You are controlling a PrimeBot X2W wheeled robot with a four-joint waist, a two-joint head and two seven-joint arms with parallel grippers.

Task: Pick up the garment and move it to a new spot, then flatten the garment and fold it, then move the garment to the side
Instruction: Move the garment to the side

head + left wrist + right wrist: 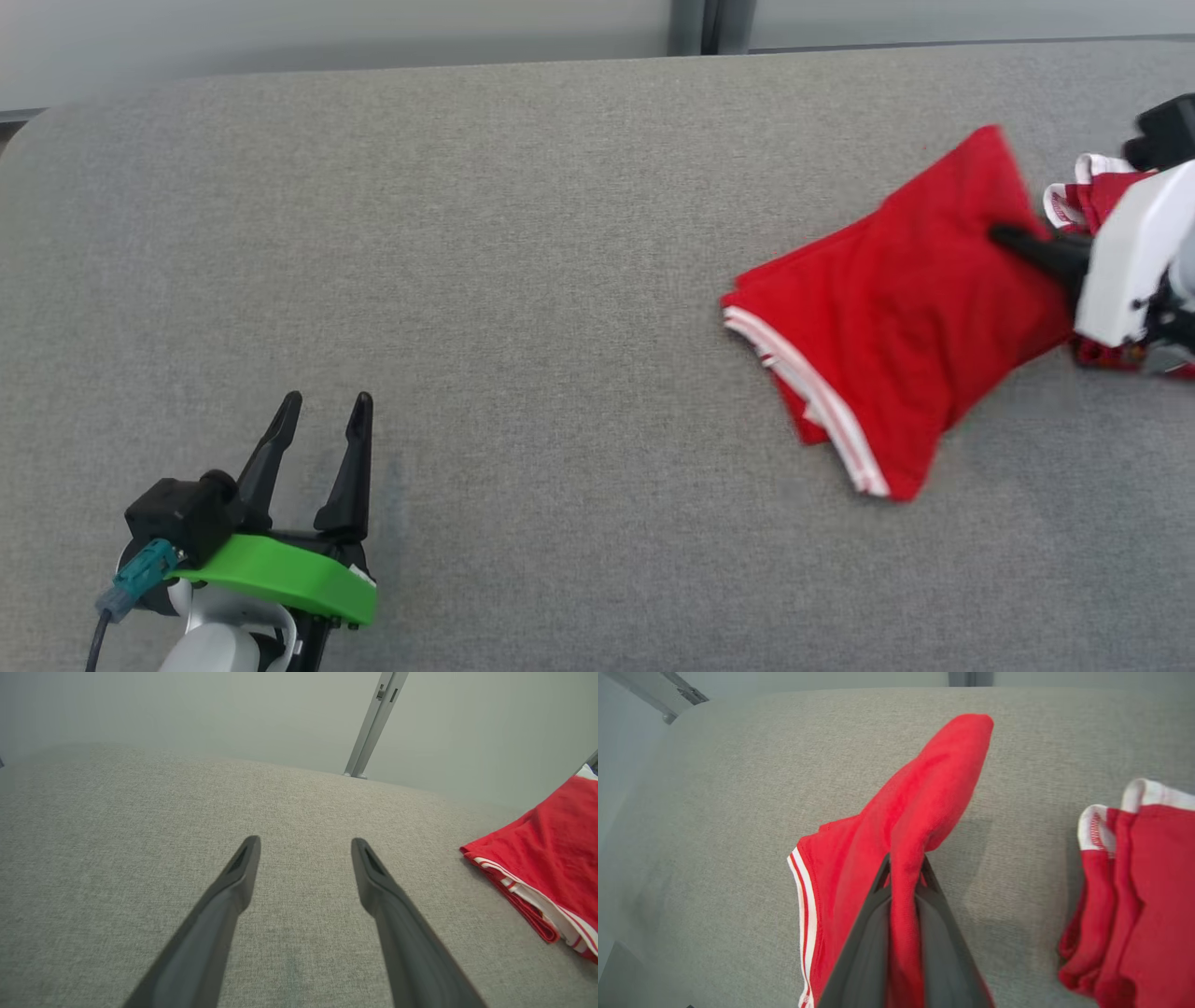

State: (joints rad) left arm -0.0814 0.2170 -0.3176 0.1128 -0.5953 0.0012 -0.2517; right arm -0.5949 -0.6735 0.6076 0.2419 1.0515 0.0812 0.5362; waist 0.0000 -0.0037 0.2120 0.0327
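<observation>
The garment (896, 317) is red cloth with a white-striped hem, lying at the right of the grey table. My right gripper (1004, 233) is shut on a fold of the garment (920, 812), which rises between its dark fingers (864, 947) and is lifted off the surface. The garment's striped edge (537, 896) also appears at the right of the left wrist view. My left gripper (322, 406) is held above the lower left of the table, far from the cloth, with its fingers (233, 882) spread open and nothing between them.
More red cloth with white trim (1083, 191) lies bunched beside the right arm (1125, 896). The grey table (523, 280) spreads wide to the left. A wall with a metal post (373, 723) stands behind its far edge.
</observation>
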